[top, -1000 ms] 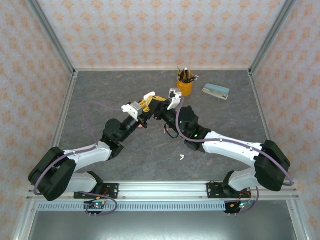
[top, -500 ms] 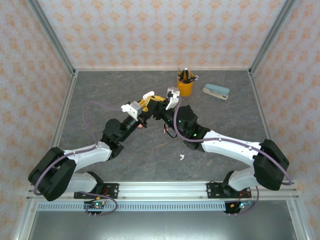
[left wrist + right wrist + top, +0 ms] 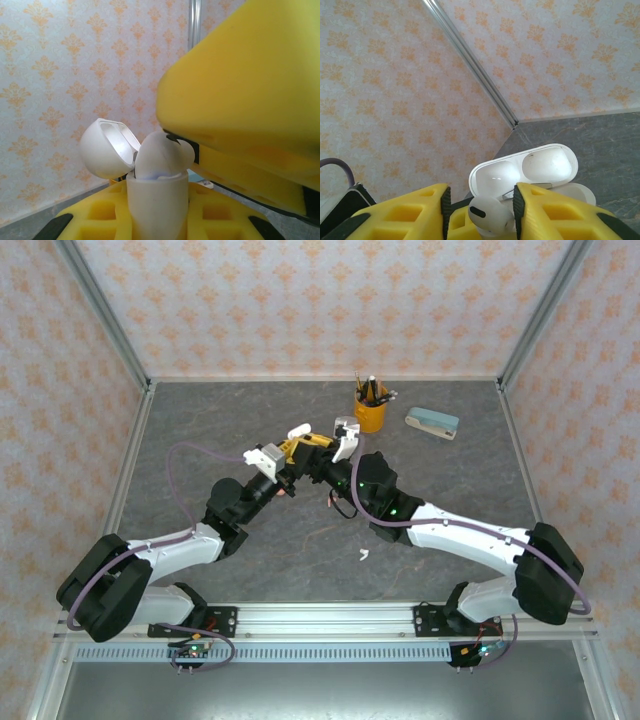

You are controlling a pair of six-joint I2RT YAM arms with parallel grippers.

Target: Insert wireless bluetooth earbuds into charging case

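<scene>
At mid-worktop [image 3: 200,420], top view: two arms meet tip to tip, both with yellow fingers.

- Left end effector [image 3: 293,449]: pinched on the lower body of the charging case [image 3: 157,205]. The case stands upright between the yellow pads, off the worktop.
- Charging case, white, pebble-shaped. Its lid [image 3: 107,150] is hinged back and open; in the right wrist view the lid's two hollows face the camera.
- Earbud [image 3: 160,152], white: it sits at the mouth of the case, with its rounded head above the rim. It appears partly seated, though how deep it sits cannot be told from either wrist view.
- Right end effector [image 3: 325,443]: its fingers are parted, one on either side of the earbud. In the right wrist view a dark gap shows between the earbud and the finger on the left of that picture, while the other finger lies just beside the earbud. One right finger [image 3: 250,75] fills the upper right of the left wrist view, above the case.
- Loose white earbud [image 3: 363,555]: it lies on the worktop near the front edge, between the arms and well apart from the case.
- Orange pencil cup [image 3: 370,415]: upright at the back of the worktop, near the right end effector.
- Teal-and-white block [image 3: 432,422]: lying flat to the right of the cup.
</scene>
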